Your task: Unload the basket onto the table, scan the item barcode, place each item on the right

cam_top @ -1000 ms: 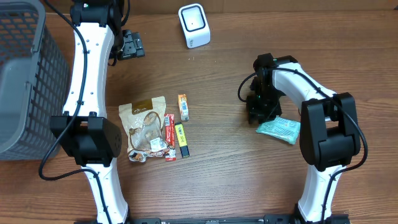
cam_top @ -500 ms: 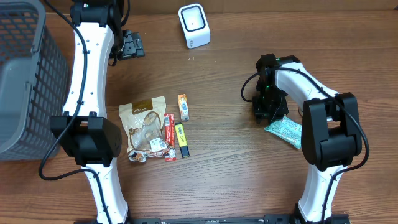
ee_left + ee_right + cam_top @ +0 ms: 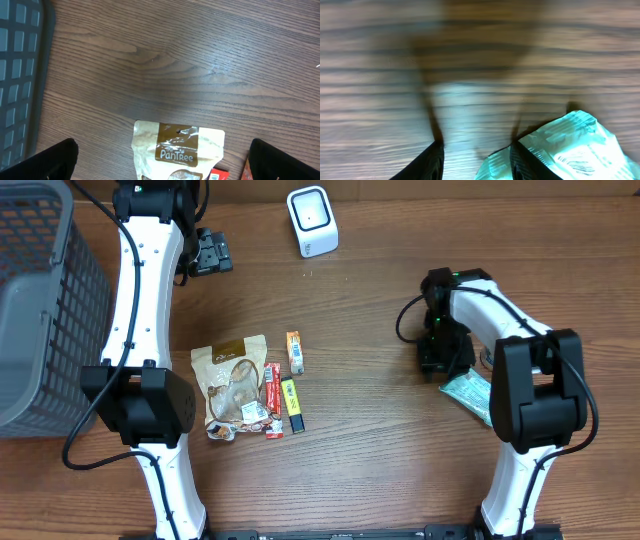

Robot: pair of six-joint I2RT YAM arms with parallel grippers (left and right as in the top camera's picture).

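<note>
A teal crinkled packet (image 3: 468, 392) lies on the wooden table at the right, partly under the right arm. My right gripper (image 3: 440, 358) sits low over the table at its left edge. In the right wrist view, the right gripper (image 3: 476, 150) is open with the teal packet (image 3: 570, 145) under the right finger, its corner reaching in between the fingers. The white barcode scanner (image 3: 312, 220) stands at the back centre. My left gripper (image 3: 210, 252) hangs wide open and empty at the back left. The left wrist view shows the left gripper (image 3: 162, 150) high above a brown PanTree pouch (image 3: 177, 150).
A grey mesh basket (image 3: 40, 300) fills the far left. Left of centre lie the PanTree pouch (image 3: 235, 385), a red bar (image 3: 272, 395), a yellow bar (image 3: 292, 402) and a small orange packet (image 3: 295, 350).
My right gripper has slid to the right along the table, the teal packet has shifted right with it, and its jaws have widened. The left arm has not moved.
</note>
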